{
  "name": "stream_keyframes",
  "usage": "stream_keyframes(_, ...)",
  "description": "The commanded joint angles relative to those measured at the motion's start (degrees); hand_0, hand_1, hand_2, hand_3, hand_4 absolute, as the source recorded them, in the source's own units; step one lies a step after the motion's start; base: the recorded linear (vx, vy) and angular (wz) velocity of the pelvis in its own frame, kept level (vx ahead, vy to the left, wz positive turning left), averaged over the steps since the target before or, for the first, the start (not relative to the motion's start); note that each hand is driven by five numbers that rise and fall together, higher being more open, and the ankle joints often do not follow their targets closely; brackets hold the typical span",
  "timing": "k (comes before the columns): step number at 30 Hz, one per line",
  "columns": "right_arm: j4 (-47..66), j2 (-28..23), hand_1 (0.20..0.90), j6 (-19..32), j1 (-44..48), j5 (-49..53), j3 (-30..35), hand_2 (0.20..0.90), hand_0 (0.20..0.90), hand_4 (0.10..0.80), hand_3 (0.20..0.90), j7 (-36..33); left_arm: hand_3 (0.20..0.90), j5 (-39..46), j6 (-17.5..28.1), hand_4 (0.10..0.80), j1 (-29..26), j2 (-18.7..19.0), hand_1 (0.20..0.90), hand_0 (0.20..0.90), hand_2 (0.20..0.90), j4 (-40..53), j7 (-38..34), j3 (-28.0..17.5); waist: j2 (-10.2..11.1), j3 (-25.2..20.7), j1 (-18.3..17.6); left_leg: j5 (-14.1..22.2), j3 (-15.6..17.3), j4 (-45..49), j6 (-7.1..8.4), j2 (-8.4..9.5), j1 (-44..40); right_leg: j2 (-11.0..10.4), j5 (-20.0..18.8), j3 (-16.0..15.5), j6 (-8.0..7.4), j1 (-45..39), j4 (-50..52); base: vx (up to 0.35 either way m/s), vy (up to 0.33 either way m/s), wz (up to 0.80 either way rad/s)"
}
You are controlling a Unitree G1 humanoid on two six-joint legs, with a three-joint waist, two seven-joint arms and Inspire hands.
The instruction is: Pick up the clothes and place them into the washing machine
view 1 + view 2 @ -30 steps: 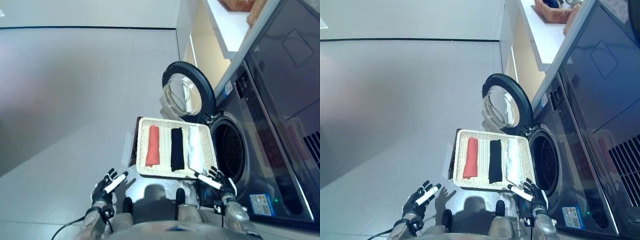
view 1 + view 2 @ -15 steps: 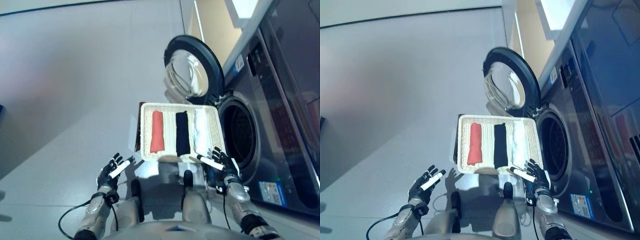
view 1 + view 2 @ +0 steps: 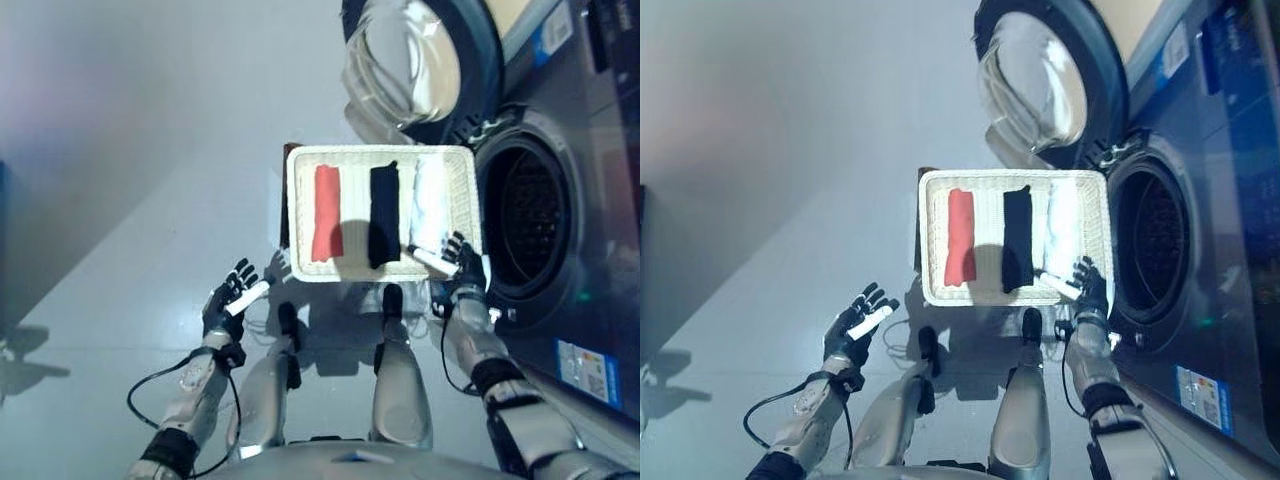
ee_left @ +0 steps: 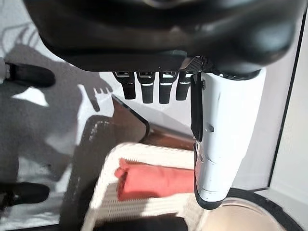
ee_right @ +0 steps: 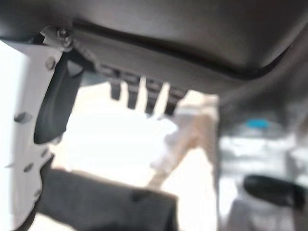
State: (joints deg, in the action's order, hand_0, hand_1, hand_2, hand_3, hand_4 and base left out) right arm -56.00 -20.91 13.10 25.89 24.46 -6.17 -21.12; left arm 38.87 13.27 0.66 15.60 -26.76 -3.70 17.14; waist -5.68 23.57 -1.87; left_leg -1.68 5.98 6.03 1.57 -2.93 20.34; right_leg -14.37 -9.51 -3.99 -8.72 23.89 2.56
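Note:
A shallow wicker basket (image 3: 300, 210) sits beside the washing machine. It holds a rolled red cloth (image 3: 326, 212), a rolled black cloth (image 3: 381, 214) and a rolled white cloth (image 3: 430, 205) side by side. The machine's drum (image 3: 527, 215) is open, and its round door (image 3: 418, 55) is swung wide beyond the basket. My right hand (image 3: 462, 268) is open at the basket's near right corner, its thumb over the rim by the white cloth (image 5: 192, 127). My left hand (image 3: 228, 298) is open and empty above the floor, short of the basket's left side. The red cloth also shows in the left wrist view (image 4: 154, 178).
The basket rests on a low dark brown box (image 3: 284, 215), whose edge shows along its left side. The dark grey front of the washing machine (image 3: 590, 250) fills the right. Pale grey floor (image 3: 140, 150) stretches out to the left.
The camera has tipped down, so the whole scene has shifted. My right hand has moved forward to the basket's near right corner. My left hand stays open above the floor.

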Motion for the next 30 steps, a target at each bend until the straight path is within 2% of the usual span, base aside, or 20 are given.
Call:
stream_keyframes(1,-0.6,-3.73,0.9,3.37,3.71,-1.83,-0.45,0.9,0.9,0.8,0.9,-3.77,0.9,-1.66,4.89,0.8,1.23,4.12,0.9,0.9,0.9,7.24,-0.95,1.04,1.57,-1.71,1.11,2.77,-2.61,9.78,3.75,-2.37,6.94,-7.54,-1.6,0.49,-3.82,3.15,5.52,-0.05,0.03,0.07)
stream_keyframes(6,-8.5,-5.55,0.9,2.72,11.15,-1.55,-0.57,0.9,0.9,0.8,0.9,-6.62,0.9,-1.89,5.42,0.8,-0.16,4.18,0.9,0.9,0.9,7.51,-2.25,3.03,0.74,-0.57,1.9,3.69,-3.09,12.43,3.6,-1.48,10.04,-8.12,-0.91,0.78,-3.76,5.43,7.7,-0.023,0.038,0.1)
stream_keyframes(13,-14.32,-6.61,0.9,2.2,16.53,-1.78,-0.85,0.9,0.9,0.8,0.9,-9.39,0.9,-1.88,5.79,0.8,-1.3,4.69,0.9,0.9,0.9,7.84,-3.27,5.06,0.14,0.04,2.72,5.19,-3.74,15.81,3.33,-0.92,13.07,-8.14,0.64,1.33,-3.64,8.13,11.07,-0.007,0.015,0.04)
stream_keyframes(19,-20.61,-9.63,0.9,0.0,22.22,-4.13,-1.4,0.9,0.9,0.8,0.9,-12.56,0.9,-2.19,6.04,0.8,-1.29,6.65,0.9,0.9,0.9,12.07,-4.07,6.49,-1.08,0.6,4.02,5.99,-4.65,19.36,3.09,-0.11,17.4,-8.44,2.56,1.96,-3.23,11.95,15.28,-0.045,0.014,0.05)
stream_keyframes(25,-24.51,-12.49,0.9,-2.3,24.6,-7.03,-0.89,0.9,0.9,0.8,0.9,-16.39,0.9,-1.48,6.25,0.8,-1.26,7.45,0.9,0.9,0.9,14.42,-4.78,7.05,-2.05,0.33,4.87,6.44,-4.91,22.16,3.25,-0.03,20.79,-8.4,3.82,2.26,-2.91,15.29,18.37,-0.018,0.015,0.04)
stream_keyframes(30,-24.97,-12.9,0.9,-2.88,25.0,-7.24,-1.08,0.9,0.9,0.8,0.9,-16.08,0.9,-0.93,6.31,0.8,-1.46,7.28,0.9,0.9,0.9,14.57,-5.17,7.04,-2.09,0.21,5.21,7.77,-5.49,26.6,3.58,-0.89,23.73,-7.68,6.3,3.13,-2.31,18.41,23.17,-0.033,-0.01,0.0)
